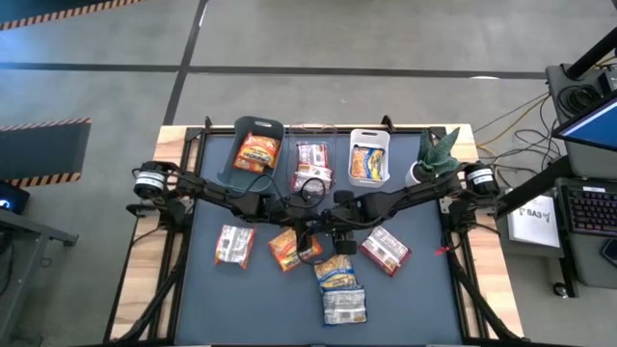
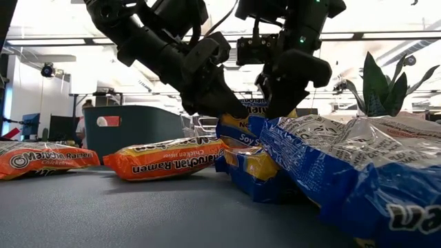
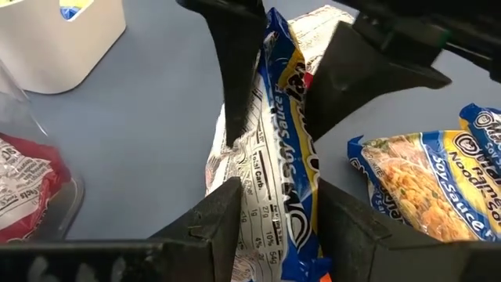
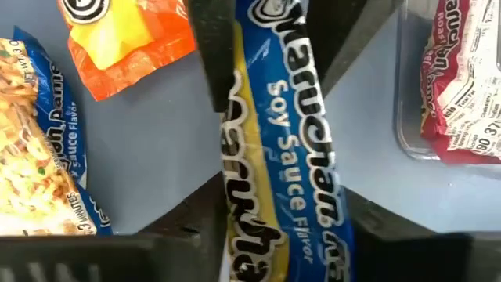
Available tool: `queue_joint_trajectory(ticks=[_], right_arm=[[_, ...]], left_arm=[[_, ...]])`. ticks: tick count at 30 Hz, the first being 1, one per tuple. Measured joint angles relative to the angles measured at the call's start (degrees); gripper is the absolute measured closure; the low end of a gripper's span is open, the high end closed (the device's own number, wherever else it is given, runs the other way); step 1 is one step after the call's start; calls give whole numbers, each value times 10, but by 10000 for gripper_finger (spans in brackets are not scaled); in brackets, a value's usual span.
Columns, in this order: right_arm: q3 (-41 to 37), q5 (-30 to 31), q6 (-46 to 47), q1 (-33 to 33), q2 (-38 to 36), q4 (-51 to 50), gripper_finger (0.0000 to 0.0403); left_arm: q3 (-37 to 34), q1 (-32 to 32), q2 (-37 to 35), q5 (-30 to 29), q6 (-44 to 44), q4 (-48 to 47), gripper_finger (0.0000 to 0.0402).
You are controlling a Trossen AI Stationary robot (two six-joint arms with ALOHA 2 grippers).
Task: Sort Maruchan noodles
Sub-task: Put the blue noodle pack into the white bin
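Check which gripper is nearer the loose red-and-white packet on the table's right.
Right. The right gripper is just inboard of the red-and-white packet; the left gripper is farther, past it at centre. Both clamp one soy sauce packet.

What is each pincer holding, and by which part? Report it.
Both the left pincer and right pincer clamp one blue-and-yellow soy sauce packet, held on edge, each gripping across its flat faces from opposite ends.

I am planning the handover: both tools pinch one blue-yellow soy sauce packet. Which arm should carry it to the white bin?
Probably right. The left tool and right tool both grip the soy sauce packet, but the white bin, holding similar packets, stands on the right arm's side.
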Motion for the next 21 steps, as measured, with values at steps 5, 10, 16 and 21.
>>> queue_joint_trajectory(ticks=[5,10,16,21], right_arm=[[0,0,2,0,-1,-1,299],[0,-4,19,0,-1,-2,282],[0,-10,39,0,-6,-10,292],[6,-13,54,1,-13,-23,299]], left_arm=[[0,0,-3,-1,11,2,259],[0,0,-24,-3,35,-6,223],[0,0,-74,-7,78,-63,183],[-2,0,-148,-31,108,-126,173]])
